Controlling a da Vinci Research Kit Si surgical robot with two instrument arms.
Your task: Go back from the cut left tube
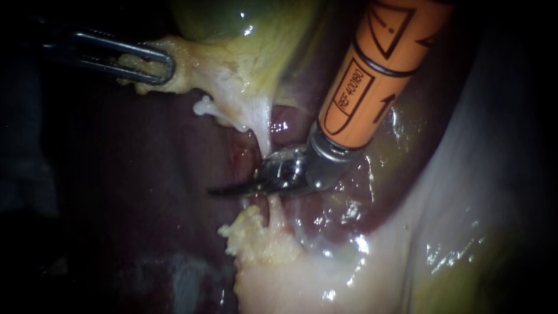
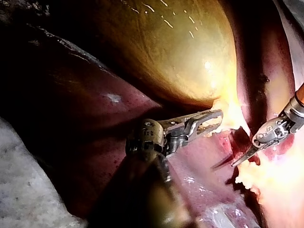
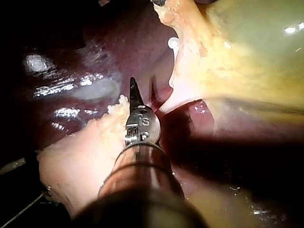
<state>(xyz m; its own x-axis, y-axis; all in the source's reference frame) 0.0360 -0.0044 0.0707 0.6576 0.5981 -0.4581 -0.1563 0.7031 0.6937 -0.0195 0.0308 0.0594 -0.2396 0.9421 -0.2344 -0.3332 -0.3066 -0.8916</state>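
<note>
Two instruments: left instrument [image 1: 165,65] has jaws clamped on pale tissue [image 1: 192,72] beside the gallbladder [image 1: 232,23], likely to stretch the cut tube [image 1: 263,131], while right instrument [image 1: 229,189] rests blades closed, empty, between the tube's ends over the liver [image 1: 145,192].

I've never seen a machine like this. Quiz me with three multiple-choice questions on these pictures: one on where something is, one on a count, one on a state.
1. In the endoscope view, the right instrument comes in from:
A) the upper right
B) the lower left
C) the bottom edge

2. How many instruments show?
A) one
B) two
C) three

3. The left instrument's jaws are:
A) wide open, holding nothing
B) shut on pale tissue
C) out of view

Answers:
1 A: its orange shaft slants down from the upper right.
2 B: one shaft enters from each side.
3 B: both jaws clamp the tissue beside the gallbladder.
</note>
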